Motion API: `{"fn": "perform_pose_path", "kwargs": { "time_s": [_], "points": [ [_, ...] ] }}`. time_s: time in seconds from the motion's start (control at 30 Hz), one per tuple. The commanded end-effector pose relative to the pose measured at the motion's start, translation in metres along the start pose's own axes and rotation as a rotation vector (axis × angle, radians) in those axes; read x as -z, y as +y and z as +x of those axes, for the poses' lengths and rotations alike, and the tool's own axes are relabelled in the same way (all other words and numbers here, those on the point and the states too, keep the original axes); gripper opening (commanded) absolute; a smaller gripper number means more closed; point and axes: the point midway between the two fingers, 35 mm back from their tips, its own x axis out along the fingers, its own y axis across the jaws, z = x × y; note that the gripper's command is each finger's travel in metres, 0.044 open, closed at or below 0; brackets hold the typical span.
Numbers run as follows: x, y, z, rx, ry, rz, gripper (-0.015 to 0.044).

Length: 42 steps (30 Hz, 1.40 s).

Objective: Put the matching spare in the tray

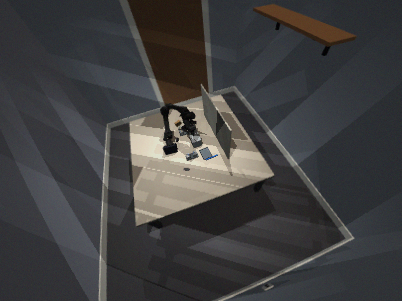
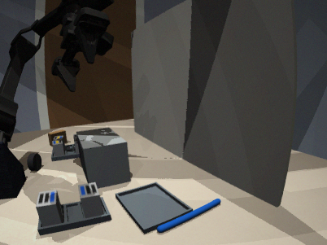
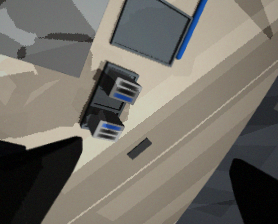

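Note:
My gripper is open and empty, high above the table. The shallow square grey tray holds nothing. Beside it a dark holder carries two upright grey blocks, one nearer the tray and one farther. Both have black and blue stripes on top. Behind, a similar holder carries a block with yellow and blue marks, partly hidden by a grey box. Which is the mounted unit I cannot tell; no code is readable.
A blue rod lies along the tray's edge. A tall grey panel stands beyond the box and tray. A brown block is at the back. A small dark flat piece lies near the front holder.

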Motion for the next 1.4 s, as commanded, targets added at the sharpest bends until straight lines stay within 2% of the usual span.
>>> {"fn": "perform_pose_path", "kwargs": {
  "time_s": [0.0, 0.3, 0.97, 1.07, 1.23, 1.37],
  "points": [
    [-0.046, 0.009, -0.002, -0.142, -0.073, 0.106, 0.044],
    [-0.146, 0.042, -0.009, -0.533, -0.125, 0.421, 0.044],
    [-0.148, 0.043, -0.009, -0.541, -0.125, 0.427, 0.044],
    [-0.128, 0.029, 0.005, -0.538, -0.08, 0.56, 0.044],
    [-0.053, -0.002, 0.049, -0.531, 0.075, 1.01, 0.044],
    [0.012, -0.007, 0.083, -0.526, 0.214, 1.382, 0.044]
  ]
}}
